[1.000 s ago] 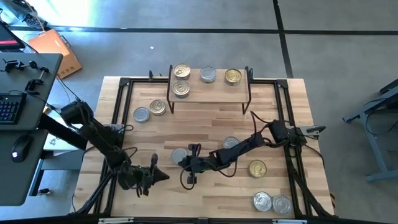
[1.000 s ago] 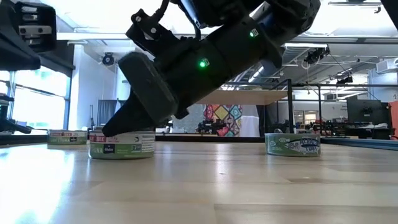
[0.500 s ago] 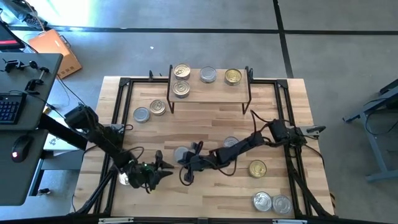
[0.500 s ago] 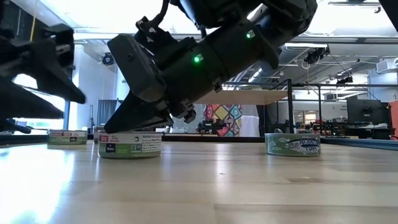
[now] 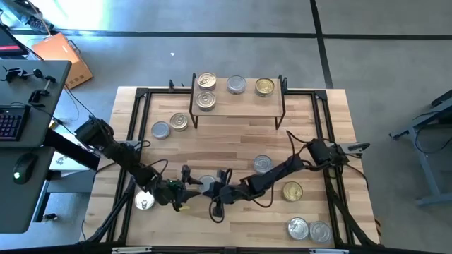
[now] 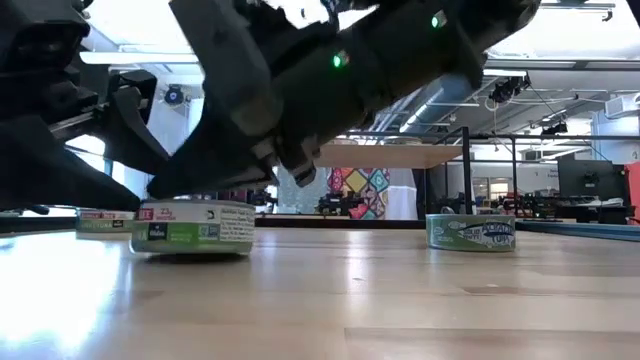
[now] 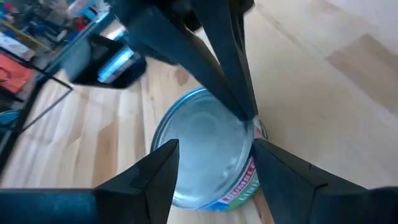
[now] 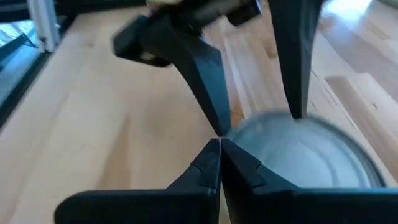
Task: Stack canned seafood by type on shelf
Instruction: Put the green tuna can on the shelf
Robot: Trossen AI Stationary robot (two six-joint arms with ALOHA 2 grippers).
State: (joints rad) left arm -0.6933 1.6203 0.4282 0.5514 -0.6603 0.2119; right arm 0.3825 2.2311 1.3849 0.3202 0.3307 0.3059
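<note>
Twelve tins show from above. Four sit on the shelf [image 5: 237, 106] at the far edge of the bench [image 5: 233, 137]: two gold-lidded tins at its left end [image 5: 206, 80] [image 5: 205, 101], one silver tin in the middle [image 5: 236, 85], and one gold tin at its right end [image 5: 265, 87].

Eight are on the bench itself. A silver tin [image 5: 161, 130] and a gold tin [image 5: 179, 122] sit side by side near the shelf's left legs. A silver tin [image 5: 263, 164] lies right of centre, a gold tin [image 5: 292, 191] nearer the front, and a pair of silver tins [image 5: 298, 228] [image 5: 320, 231] touch each other at the front right corner. Another, a green-labelled tin [image 6: 192, 227], lies at the front centre between the two grippers (mostly covered from above).

The left gripper [image 7: 211, 163] has its fingers spread wide on either side of this tin's silver lid, not clamped on it. The right gripper [image 8: 220, 155] faces it from the other side, fingers pinched together, their tips at the tin's rim.

A silver tin lies at the bench's front left edge.
</note>
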